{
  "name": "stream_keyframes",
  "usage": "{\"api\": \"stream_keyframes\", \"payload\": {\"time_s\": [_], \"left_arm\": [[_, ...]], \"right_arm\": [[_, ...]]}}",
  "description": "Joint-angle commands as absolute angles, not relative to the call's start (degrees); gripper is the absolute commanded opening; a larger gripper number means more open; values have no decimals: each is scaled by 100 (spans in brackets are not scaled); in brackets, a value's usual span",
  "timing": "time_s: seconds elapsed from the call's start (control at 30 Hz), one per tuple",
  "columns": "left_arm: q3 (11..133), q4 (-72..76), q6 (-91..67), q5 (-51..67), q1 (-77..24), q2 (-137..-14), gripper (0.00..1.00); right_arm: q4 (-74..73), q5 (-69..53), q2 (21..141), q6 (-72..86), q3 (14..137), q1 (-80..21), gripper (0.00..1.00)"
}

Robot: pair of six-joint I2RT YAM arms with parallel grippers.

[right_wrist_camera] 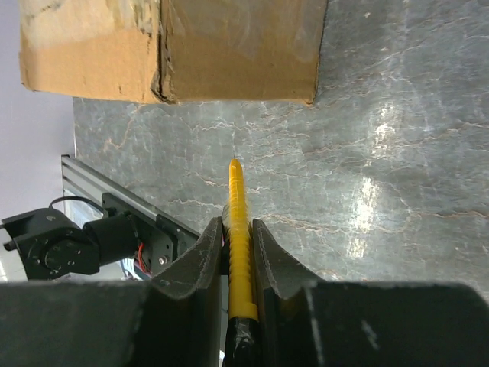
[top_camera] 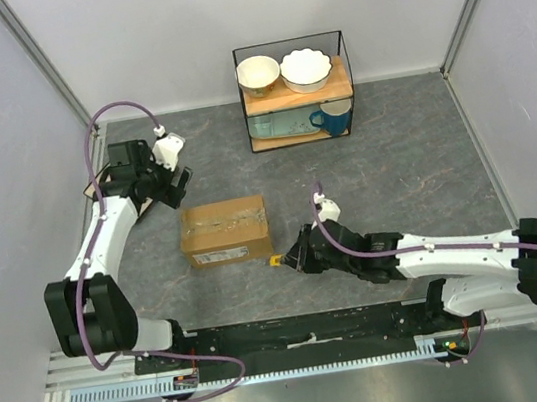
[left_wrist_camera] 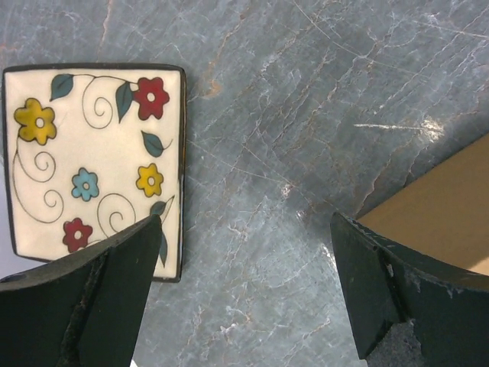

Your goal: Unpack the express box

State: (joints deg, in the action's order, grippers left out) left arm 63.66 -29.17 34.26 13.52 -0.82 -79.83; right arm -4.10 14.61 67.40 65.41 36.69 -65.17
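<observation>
Left jaws wide open over the counter (left_wrist_camera: 306, 115) by the express box (top_camera: 224, 230); my right jaws pinch the yellow knife (right_wrist_camera: 237, 199), pointed at it.

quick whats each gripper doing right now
left gripper: open, holding nothing
right gripper: shut on the yellow utility knife

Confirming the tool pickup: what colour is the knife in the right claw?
Yellow. The knife shows best in the right wrist view, gripped by the right claw.
</observation>
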Motion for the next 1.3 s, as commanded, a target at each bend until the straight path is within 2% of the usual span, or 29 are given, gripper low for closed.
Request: {"api": "stream_keyframes", "payload": {"time_s": [0.0,0.13,0.47,0.73,0.93,1.27], "left_arm": [[6214,-2356,3375,1441,-70,-8174,98],[5881,-2487,3813,1669,-62,-8086,97],[5011,-3840,4754,2294,-9,-6953,94],[4843,-5569,5562,3119,-9,-6197,90],[5001,-6582,6020,3594,-9,-6231,87],[5115,-6934,5959,4165,-114,-6398,88]], "right_arm": [[351,1327,7231,6487,4007,-6539,0],[369,1441,7479,6364,4201,-6390,0],[413,1187,7882,5828,4578,-5581,0],[571,924,8630,5546,5343,-5230,0],[659,519,9403,5432,6195,-5080,0],[703,238,10081,5423,6925,-5045,0]]}}
